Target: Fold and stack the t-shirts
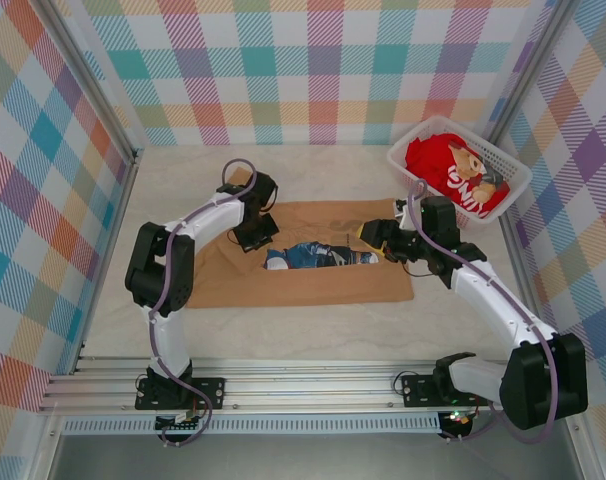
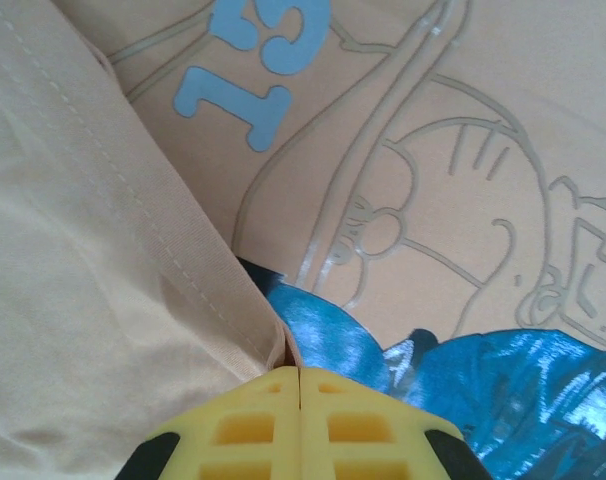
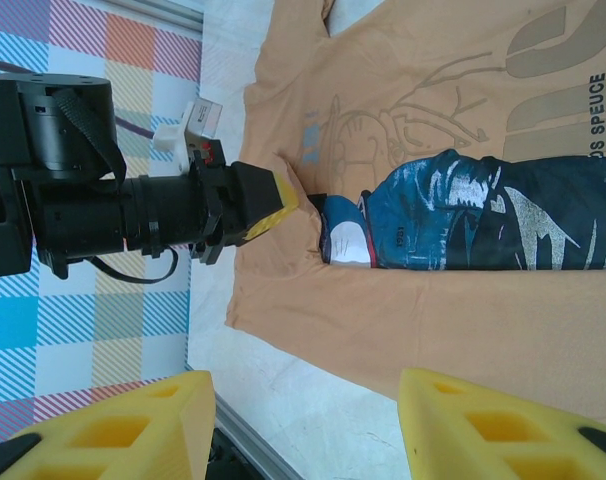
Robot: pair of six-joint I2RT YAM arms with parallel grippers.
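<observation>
Tan t-shirt (image 1: pixel 333 222) cloth is pinched in a fold between the closed fingers of the left gripper (image 2: pixel 299 375), while the right gripper (image 3: pixel 305 392) hangs with fingers spread above the shirt's right end. The shirt lies partly folded on the beige table (image 1: pixel 333 170), inside checked walls (image 1: pixel 313 70). A red t-shirt (image 1: pixel 438 160) sits bunched in the white basket (image 1: pixel 513 168), its print partly hidden.

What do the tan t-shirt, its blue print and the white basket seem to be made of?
Tan t-shirt: soft matte cloth, likely cotton knit; stitched seam, creases.
Blue print: glossy film or foil; it glints.
White basket: probably rigid plastic; slotted walls.
</observation>
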